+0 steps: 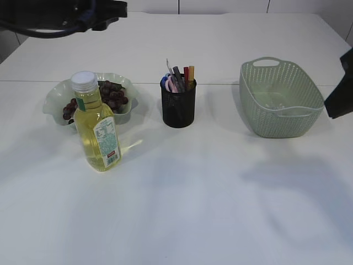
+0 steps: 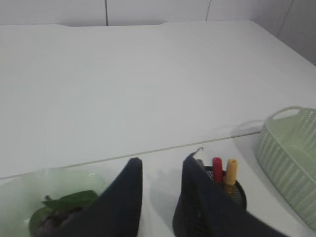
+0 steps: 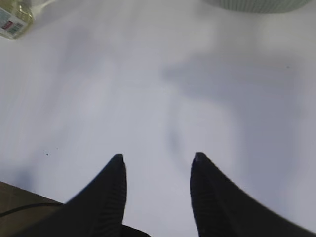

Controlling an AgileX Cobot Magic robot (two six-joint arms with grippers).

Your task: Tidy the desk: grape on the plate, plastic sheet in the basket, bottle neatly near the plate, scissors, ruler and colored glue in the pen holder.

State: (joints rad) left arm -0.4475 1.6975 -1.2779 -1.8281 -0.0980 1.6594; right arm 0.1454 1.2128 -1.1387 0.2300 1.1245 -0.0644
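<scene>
Desk point(image 1: 220, 210) looks matte white; I see one woven basket point(image 1: 281, 99), one mesh pen holder point(image 1: 178, 105), one glossy bottle point(image 1: 96, 130); both the left pincer point(image 2: 160, 165) and the right pincer point(image 3: 158, 160) gape empty.

I see dark grapes point(image 1: 110, 95) heaped on the pale green plate point(image 1: 55, 98), with the upright yellow bottle point(image 1: 97, 130) just in front. The black mesh pen holder point(image 1: 178, 105) holds scissors point(image 1: 167, 83), ruler point(image 1: 177, 76) and glue sticks point(image 1: 188, 73). The green basket point(image 1: 276, 102) holds a clear sheet.

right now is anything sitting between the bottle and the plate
Nothing visible does. The bottle stands upright directly in front of the plate of grapes, overlapping its front edge in the exterior view. Both grippers are open and away from it.
</scene>
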